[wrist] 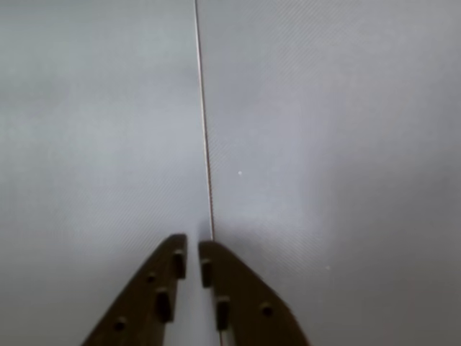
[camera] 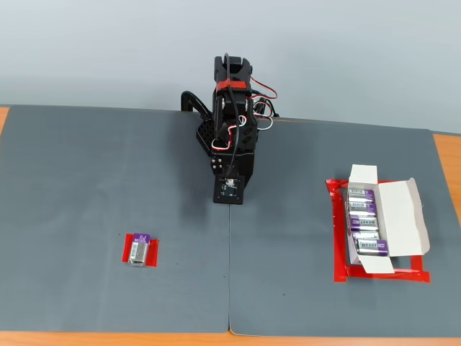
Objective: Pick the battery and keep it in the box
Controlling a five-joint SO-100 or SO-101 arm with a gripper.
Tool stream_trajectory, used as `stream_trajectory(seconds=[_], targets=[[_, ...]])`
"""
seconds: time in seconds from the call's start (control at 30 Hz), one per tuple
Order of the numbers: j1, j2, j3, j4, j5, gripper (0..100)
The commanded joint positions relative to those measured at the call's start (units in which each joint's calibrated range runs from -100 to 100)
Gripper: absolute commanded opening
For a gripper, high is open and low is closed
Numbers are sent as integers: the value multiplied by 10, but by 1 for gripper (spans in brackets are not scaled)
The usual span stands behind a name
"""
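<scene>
The battery (camera: 139,249), a stubby silver cell with a purple end, lies on a small red tape patch at the left front of the grey mat in the fixed view. Far to the right, the white box (camera: 400,220) sits open, flaps spread, with several purple-silver cells in a row inside. The black arm (camera: 232,144) is folded at the back centre, well away from both. In the wrist view my gripper (wrist: 192,246) points at bare mat, its dark fingers nearly touching with nothing between them. Neither battery nor box appears in the wrist view.
A red tape outline (camera: 337,238) frames the box. A seam (camera: 229,281) between two grey mat sheets runs from the arm toward the front edge, also visible as a thin line (wrist: 204,144) in the wrist view. Orange table shows at the mat's edges.
</scene>
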Motion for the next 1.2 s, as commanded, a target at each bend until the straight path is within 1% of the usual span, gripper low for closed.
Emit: stream_trajectory(seconds=[0.0, 0.1, 0.17, 0.37, 0.53, 0.9, 1.1, 1.17], targets=[[5, 5, -39, -5, 1, 2], [5, 6, -40, -7, 2, 2], [7, 9, -40, -32, 6, 2], [57, 108, -41, -192, 55, 2], [81, 234, -93, -278, 76, 2], [86, 471, -315, -280, 72, 2], [133, 554, -415, -280, 77, 2], [154, 585, -446, -280, 85, 2]])
